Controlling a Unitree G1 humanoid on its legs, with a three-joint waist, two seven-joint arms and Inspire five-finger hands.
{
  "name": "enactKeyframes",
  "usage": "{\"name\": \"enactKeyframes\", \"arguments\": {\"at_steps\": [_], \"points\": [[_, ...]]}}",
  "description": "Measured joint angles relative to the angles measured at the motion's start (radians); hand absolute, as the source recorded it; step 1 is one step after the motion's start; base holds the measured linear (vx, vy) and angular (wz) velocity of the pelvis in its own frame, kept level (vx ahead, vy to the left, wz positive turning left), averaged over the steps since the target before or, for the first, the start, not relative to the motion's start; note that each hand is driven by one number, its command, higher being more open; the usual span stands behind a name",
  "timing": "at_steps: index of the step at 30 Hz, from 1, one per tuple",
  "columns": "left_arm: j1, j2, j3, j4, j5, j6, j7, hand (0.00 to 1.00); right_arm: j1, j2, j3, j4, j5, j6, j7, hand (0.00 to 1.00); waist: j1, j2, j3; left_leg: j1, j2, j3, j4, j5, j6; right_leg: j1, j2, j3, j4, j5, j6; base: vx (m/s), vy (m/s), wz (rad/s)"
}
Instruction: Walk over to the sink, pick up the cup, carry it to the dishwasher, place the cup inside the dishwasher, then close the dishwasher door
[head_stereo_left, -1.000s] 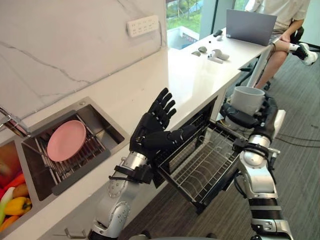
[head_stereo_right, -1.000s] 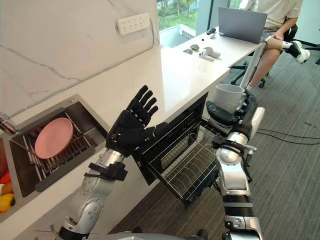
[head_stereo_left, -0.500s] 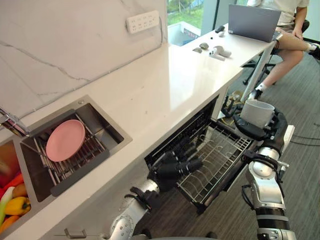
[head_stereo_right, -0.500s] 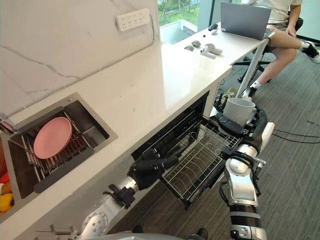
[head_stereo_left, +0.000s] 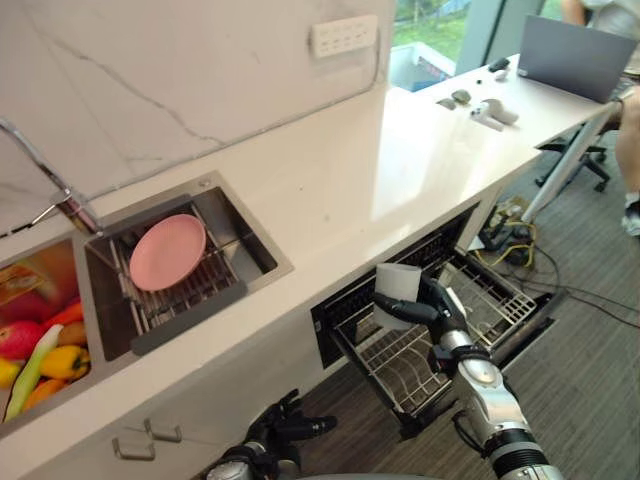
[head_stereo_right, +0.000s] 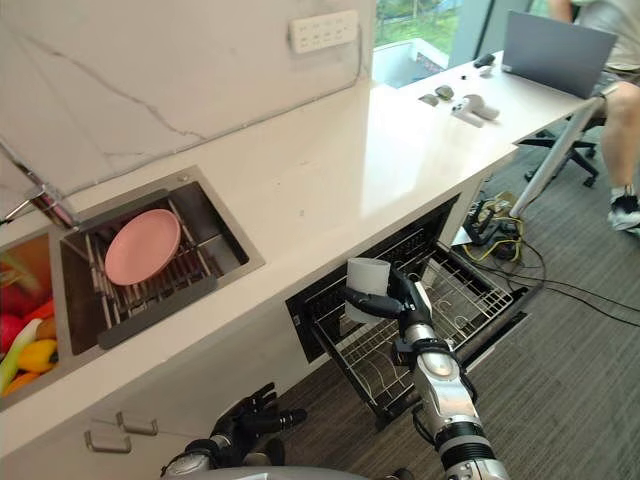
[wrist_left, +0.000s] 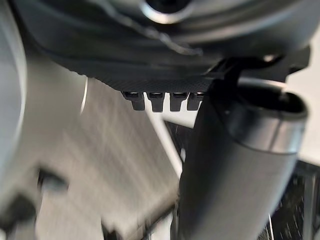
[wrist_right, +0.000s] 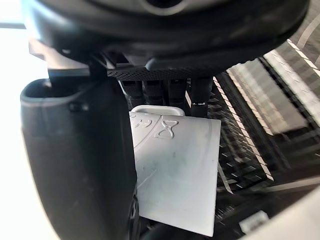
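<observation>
A: Okay, quick one: where's the cup (head_stereo_left: 397, 288), and who has it?

B: You've got it in the right hand (head_stereo_left: 432, 305), fingers and thumb wrapped round its side. It hangs over the pulled-out rack (head_stereo_left: 405, 368) of the dishwasher (head_stereo_left: 325, 335), just under the desk (head_stereo_left: 380, 170) edge, over the rack's left part close to the opening.

A: Which way does it lie?

B: The long axis is close to upright, and the mouth looks to be up. The hand grips it from the right. The rack is straight below, so I'd judge your next move is a lowering, not a sideways reach. As far as I can tell it isn't touching the wire yet.

A: Other hand?

B: Your left hand (head_stereo_right: 245, 422) is low, near and to the left, well apart from the rack. Its fingers are relaxed and it's holding nothing. The right is the nearer one to the rack by far.

A: Any writing?

B: The right wrist view shows raised marks on the cup's wall, one like an hourglass, but no words you can read. The socket strip (head_stereo_left: 343, 35) on the far wall and the laptop (head_stereo_left: 575, 58) at the desk's far right have no legible print either.
</observation>
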Motion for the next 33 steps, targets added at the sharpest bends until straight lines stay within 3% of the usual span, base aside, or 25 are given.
{"name": "enactKeyframes", "arguments": {"at_steps": [5,14,16,27,28,33], "points": [[-0.006,-0.016,0.054,0.070,0.081,-0.058,0.024,1.00,-0.004,-0.011,-0.002,0.076,-0.039,-0.006,0.005,0.00,0.007,0.000,0.018,0.000,-0.005,-0.037,0.000,0.010,-0.001,0.029,0.001,-0.041,0.000,-0.008,0.005,-0.03,-0.010,0.26],[0.028,-0.044,0.308,0.272,0.114,-0.134,0.074,1.00,-0.071,-0.088,-0.088,0.372,-0.133,-0.051,-0.041,0.00,0.048,0.017,0.061,-0.005,-0.017,-0.138,-0.027,0.050,-0.003,0.081,0.011,-0.133,0.020,-0.048,0.022,-0.03,-0.006,0.36],[0.028,-0.047,0.315,0.274,0.121,-0.161,0.070,1.00,-0.074,-0.109,-0.094,0.426,-0.169,-0.052,-0.057,0.00,0.073,0.017,0.061,-0.004,-0.019,-0.155,-0.034,0.056,-0.004,0.090,0.009,-0.148,0.035,-0.057,0.018,-0.03,0.016,0.30],[0.047,-0.038,0.369,0.387,0.165,-0.160,0.054,1.00,-0.095,-0.107,-0.093,0.584,-0.339,-0.059,-0.098,0.00,0.096,0.031,0.068,-0.009,-0.022,-0.168,-0.048,0.094,0.000,0.123,0.011,-0.224,0.082,-0.104,0.021,-0.03,0.011,0.26],[0.056,-0.038,0.372,0.387,0.169,-0.160,0.053,1.00,-0.096,-0.105,-0.092,0.590,-0.355,-0.059,-0.100,1.00,0.097,0.031,0.069,-0.012,-0.022,-0.168,-0.048,0.097,0.000,0.124,0.012,-0.230,0.084,-0.106,0.021,-0.05,0.010,0.20],[0.079,-0.038,0.372,0.418,0.174,-0.159,0.044,1.00,-0.098,-0.077,-0.090,0.610,-0.385,-0.037,-0.119,1.00,0.107,0.032,0.071,-0.019,-0.023,-0.169,-0.046,0.109,0.006,0.134,0.018,-0.254,0.086,-0.113,0.029,-0.06,0.016,0.17]]}}
